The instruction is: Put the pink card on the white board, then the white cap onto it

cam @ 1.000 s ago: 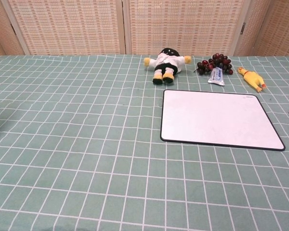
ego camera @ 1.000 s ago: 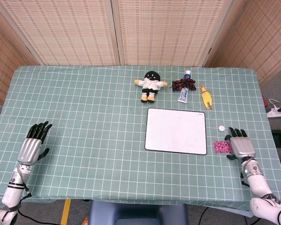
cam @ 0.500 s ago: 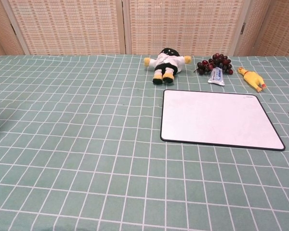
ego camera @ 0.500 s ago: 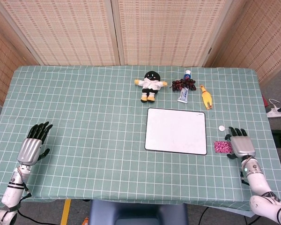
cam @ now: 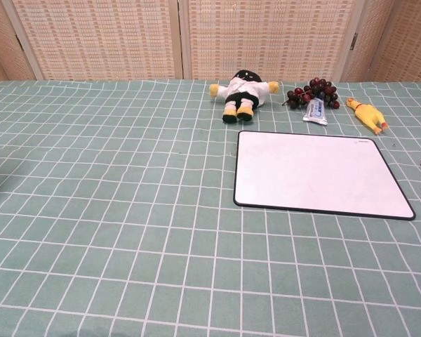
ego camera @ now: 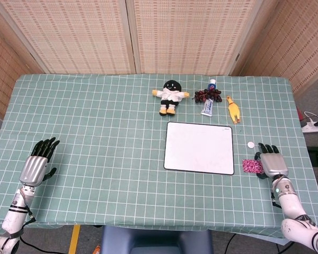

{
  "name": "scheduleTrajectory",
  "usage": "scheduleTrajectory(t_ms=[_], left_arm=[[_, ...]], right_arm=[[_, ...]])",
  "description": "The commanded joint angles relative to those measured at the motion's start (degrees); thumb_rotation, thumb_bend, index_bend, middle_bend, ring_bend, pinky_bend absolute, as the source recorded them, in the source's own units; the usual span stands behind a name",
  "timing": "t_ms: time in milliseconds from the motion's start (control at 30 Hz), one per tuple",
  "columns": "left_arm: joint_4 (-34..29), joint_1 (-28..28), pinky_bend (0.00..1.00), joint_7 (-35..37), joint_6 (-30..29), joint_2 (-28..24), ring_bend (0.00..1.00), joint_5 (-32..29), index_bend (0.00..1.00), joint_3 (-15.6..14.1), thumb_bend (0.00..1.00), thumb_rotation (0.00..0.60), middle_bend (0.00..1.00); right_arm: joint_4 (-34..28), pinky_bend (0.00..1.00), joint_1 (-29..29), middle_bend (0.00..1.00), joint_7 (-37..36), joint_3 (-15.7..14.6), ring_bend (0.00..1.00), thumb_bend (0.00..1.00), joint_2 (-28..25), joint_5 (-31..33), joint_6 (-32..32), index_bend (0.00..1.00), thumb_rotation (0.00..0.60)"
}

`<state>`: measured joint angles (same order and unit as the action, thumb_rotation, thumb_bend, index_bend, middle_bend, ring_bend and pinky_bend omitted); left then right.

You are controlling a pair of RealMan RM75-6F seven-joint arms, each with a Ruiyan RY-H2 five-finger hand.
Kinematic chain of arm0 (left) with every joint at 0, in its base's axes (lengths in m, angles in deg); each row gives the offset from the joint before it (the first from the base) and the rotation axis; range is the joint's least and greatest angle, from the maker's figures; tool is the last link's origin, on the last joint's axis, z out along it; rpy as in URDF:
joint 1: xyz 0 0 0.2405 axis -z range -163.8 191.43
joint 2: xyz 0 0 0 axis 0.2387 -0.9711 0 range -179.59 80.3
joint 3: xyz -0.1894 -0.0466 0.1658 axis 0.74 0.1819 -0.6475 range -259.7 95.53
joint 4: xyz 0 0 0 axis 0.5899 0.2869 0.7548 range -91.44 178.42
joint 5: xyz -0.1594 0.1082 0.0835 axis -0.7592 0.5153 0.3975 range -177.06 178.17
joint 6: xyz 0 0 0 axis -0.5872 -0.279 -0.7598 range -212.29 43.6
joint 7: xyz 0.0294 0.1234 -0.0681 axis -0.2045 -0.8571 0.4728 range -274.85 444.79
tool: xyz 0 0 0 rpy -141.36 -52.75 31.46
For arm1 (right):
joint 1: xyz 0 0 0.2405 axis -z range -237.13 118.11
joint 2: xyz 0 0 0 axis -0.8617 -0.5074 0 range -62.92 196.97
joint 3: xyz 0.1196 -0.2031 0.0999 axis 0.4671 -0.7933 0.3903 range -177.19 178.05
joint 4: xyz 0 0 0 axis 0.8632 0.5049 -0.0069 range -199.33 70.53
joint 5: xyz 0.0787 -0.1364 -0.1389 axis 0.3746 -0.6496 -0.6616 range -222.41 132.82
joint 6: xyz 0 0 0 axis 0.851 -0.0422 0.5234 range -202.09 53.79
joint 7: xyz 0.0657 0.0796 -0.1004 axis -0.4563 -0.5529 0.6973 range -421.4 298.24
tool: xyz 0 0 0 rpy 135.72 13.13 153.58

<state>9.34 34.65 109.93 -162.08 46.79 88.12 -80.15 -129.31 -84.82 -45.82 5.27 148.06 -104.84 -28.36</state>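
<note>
Pink card (ego camera: pixel 250 165) just beside right hand (ego camera: pixel 272 164), fingers spread, holding nothing.

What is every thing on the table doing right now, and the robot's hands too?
pink card: flat on the cloth, beside the right hand.
white cap: on the cloth, off the board.
white board: lying flat, bare.
doll: lying on its back.
right hand: resting on the table, holding nothing.
left hand: resting, fingers apart.

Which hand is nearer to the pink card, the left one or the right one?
The right. The right hand lies flat on the table just beside the pink card, on its right. The left hand rests far away, near the opposite table edge.
</note>
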Motion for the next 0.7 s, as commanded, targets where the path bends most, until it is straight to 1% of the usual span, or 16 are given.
scheduleTrajectory(t_ms=[33, 233, 367, 500, 600, 700], left_arm=[[0.02, -0.01, 0.00, 0.03, -0.05, 0.00, 0.00, 0.03, 0.00, -0.02, 0.22, 0.600, 0.00], [0.12, 0.04, 0.00, 0.04, 0.14, 0.04, 0.00, -0.02, 0.00, -0.01, 0.22, 0.600, 0.00], [0.17, 0.16, 0.00, 0.04, 0.33, 0.09, 0.00, -0.09, 0.00, 0.07, 0.22, 0.600, 0.00], [0.15, 0.17, 0.00, -0.14, 0.38, 0.06, 0.00, -0.25, 0.00, 0.20, 0.22, 0.600, 0.00], [0.19, 0.03, 0.00, -0.43, -0.11, 0.05, 0.00, -0.21, 0.00, 0.25, 0.22, 0.600, 0.00], [0.18, -0.06, 0.00, -0.34, -0.15, -0.03, 0.00, -0.33, 0.00, 0.33, 0.22, 0.600, 0.00]], right_arm=[[-0.14, 0.00, 0.02, 0.00, -0.15, -0.01, 0.00, 0.24, -0.06, -0.05, 0.14, 0.39, 0.600], [-2.27, 0.00, 0.17, 0.00, -1.47, 0.27, 0.00, 0.24, -1.31, -1.20, 1.43, 0.39, 0.600], [-5.92, 0.00, -0.30, 0.00, -2.06, 1.17, 0.00, 0.25, -3.36, -2.29, 2.78, 0.39, 0.600], [-10.37, 0.00, -2.67, 0.00, -2.04, 3.71, 0.00, 0.25, -5.23, -2.34, 2.96, 0.39, 0.600], [-12.74, 0.00, -5.37, 0.00, -0.97, 5.62, 0.00, 0.26, -5.35, -1.00, 1.57, 0.39, 0.600], [-14.36, 0.00, -8.00, 0.00, 1.10, 6.89, 0.00, 0.27, -4.73, 1.05, 0.37, 0.39, 0.600]])
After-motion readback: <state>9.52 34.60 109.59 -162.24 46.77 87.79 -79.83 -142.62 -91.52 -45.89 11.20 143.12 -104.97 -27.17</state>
